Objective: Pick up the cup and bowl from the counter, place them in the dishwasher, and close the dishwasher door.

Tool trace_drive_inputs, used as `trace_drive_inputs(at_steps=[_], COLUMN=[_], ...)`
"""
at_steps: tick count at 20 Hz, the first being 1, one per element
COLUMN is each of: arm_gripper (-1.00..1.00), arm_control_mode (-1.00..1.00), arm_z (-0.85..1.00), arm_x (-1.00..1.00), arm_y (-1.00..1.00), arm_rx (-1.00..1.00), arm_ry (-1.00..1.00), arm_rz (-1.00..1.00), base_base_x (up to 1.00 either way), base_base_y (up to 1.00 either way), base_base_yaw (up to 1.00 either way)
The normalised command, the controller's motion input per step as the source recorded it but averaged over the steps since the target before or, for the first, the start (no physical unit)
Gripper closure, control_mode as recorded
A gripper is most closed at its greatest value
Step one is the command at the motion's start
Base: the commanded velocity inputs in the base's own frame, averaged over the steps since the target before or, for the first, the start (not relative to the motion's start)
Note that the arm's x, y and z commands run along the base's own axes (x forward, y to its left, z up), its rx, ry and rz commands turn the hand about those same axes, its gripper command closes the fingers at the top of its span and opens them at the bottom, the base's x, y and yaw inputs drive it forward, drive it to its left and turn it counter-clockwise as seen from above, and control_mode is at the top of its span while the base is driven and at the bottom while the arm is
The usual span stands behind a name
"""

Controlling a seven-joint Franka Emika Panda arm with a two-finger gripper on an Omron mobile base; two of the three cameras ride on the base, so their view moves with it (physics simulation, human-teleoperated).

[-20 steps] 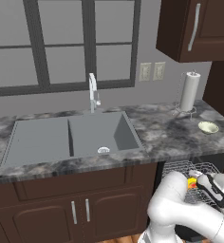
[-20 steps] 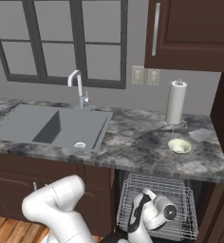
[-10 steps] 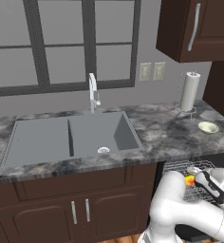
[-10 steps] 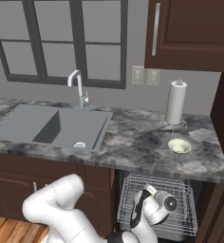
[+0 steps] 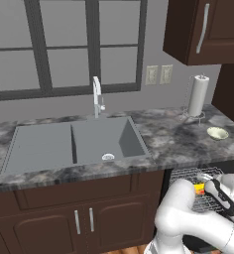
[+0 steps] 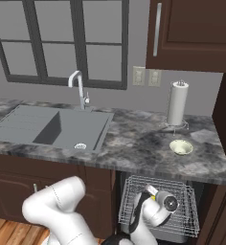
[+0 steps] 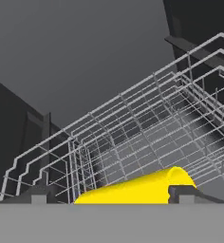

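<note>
One item of the two is nearly delivered: the cup (image 7: 133,189) lies low between the finger tips of the gripper (image 7: 109,195), inside the pull-out rack (image 7: 123,128), with a spot of its yellow visible over the wires in the left base view. Over the last second the hand slid a little further across the rack, toward its middle, and in the last half second it has hardly moved. I read that as the carry ending and the hand's withdrawal coming next.

The jaws stand fairly wide. One tip overlaps the cup's side and the other shows a gap of bare rack beside it — they have let go of the cup.

The bowl (image 6: 181,147) sits where it was on the counter (image 6: 134,143), near the front edge and just in front of the paper-towel roll (image 6: 177,104), directly above the dishwasher (image 6: 203,191). It is untouched, so about half the task and the door closing remain.

The rack's wire walls rise on both sides of the cup and its back is dark, so the way out looks to be upward and back toward the robot. The counter's edge overhangs the rack's rear — a lift should probably clear that lip first. Around the bowl the stone is bare apart from the roll behind it, and the sink (image 5: 49,144) lies well apart.
</note>
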Motion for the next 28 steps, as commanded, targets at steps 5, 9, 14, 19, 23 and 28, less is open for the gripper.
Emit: trace_drive_inputs(at_steps=[5, 9, 14, 19, 23, 28], arm_gripper=[-1.00, -1.00, -1.00, -1.00, -1.00, -1.00], arm_control_mode=[-1.00, -1.00, -1.00, -1.00, -1.00, -1.00], arm_z=[0.19, 0.13, 0.23, 0.30, 0.41, 0.55], arm_x=[-0.29, -0.29, -0.30, -0.21, -0.26, -0.24], arm_y=[-0.05, -0.06, -0.10, -0.10, -0.09, -0.07], arm_rx=[-0.05, -0.03, 0.00, 0.12, 0.22, 0.22], arm_ry=[-0.08, -0.06, -0.04, 0.00, 0.00, 0.00], arm_rz=[0.00, 0.00, 0.00, 0.00, 0.00, 0.00], base_base_x=[0.00, 0.00, 0.00, 0.00, 0.00, 0.00], base_base_y=[0.00, 0.00, 0.00, 0.00, 0.00, 0.00], base_base_yaw=[0.00, 0.00, 0.00, 0.00, 0.00, 0.00])
